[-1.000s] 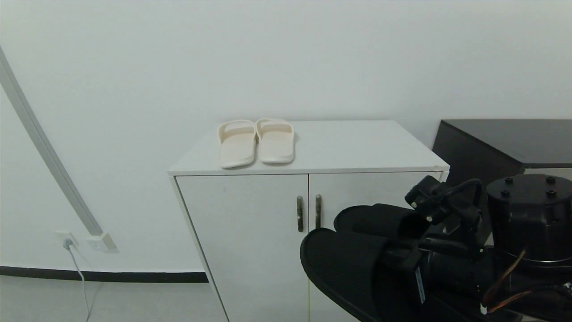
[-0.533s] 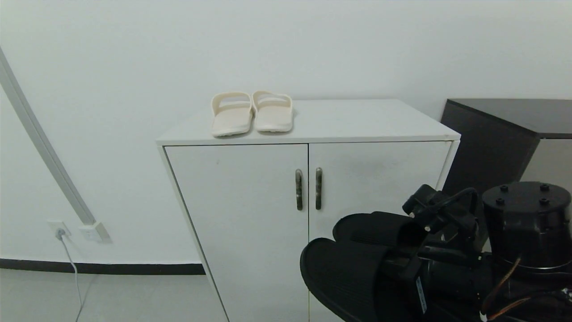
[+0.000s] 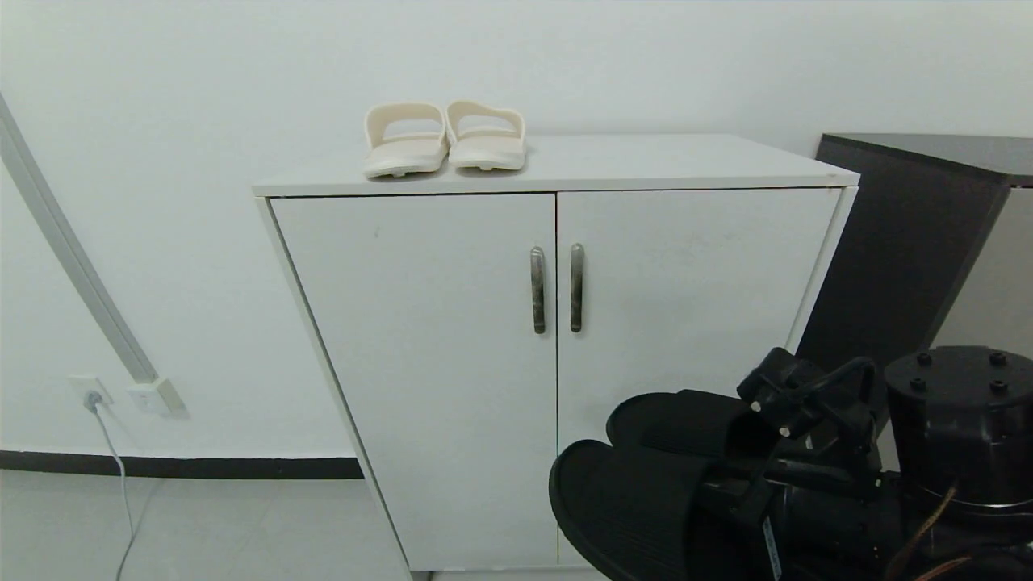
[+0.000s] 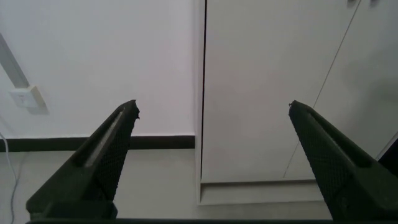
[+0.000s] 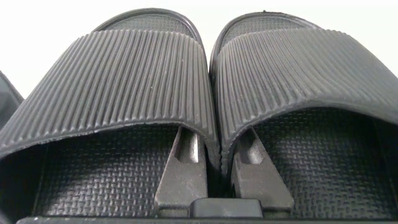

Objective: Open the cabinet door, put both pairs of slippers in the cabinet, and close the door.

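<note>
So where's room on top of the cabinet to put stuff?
The cabinet top is bare from the cream slippers across to its right edge by the black table. Its left part, around the slippers, has a little room too.

Nothing readable here tbh, just a small white sticker [image 3: 767,542] beside the black slippers [image 3: 637,500], print too tiny to make out.

We log a pair of cream plastic slide slippers [image 3: 444,139] side by side on top of the white two-door wooden cabinet [image 3: 420,363], toward its left front. A pair of black ribbed rubber slippers [image 3: 646,484] sits low before the right door [image 3: 686,307], clamped in the right pincer [image 5: 216,140]. A black flat-topped unit [image 3: 888,258] stands right of the cabinet, and a white wall socket [image 3: 87,392] is to its left.
</note>
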### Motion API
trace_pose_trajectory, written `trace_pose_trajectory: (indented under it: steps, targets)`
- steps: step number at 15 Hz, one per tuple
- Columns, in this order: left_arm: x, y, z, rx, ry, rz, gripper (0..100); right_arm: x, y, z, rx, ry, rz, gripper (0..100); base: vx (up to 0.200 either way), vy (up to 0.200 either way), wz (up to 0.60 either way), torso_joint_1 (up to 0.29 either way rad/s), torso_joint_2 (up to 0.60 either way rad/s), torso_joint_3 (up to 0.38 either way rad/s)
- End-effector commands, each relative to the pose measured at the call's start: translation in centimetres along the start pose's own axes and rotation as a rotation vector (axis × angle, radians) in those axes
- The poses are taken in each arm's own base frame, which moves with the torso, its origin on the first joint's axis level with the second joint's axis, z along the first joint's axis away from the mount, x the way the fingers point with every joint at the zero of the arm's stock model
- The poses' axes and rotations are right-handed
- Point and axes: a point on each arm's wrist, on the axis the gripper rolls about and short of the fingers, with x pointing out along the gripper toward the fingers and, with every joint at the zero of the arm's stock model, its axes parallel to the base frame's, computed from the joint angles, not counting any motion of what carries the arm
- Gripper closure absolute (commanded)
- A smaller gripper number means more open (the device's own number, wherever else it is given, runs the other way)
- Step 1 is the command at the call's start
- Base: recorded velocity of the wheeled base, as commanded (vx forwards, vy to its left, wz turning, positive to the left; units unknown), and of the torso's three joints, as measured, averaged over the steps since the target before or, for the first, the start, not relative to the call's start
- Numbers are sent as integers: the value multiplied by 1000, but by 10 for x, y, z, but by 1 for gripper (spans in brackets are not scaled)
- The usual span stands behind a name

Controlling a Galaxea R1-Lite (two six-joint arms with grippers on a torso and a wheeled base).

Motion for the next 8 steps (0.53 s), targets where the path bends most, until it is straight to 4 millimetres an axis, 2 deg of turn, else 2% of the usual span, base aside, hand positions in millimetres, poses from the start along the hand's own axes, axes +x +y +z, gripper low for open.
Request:
trace_pose_trajectory:
  steps: [1,8]
  targets:
    - [0,0,0,-3,1,-1,0,-2,0,-1,0,0,1,100,0,0,0,0,0,0]
    - [0,0,2,18,-6,4,0,2,1,-5,-22,14,8,100,0,0,0,0,0,0]
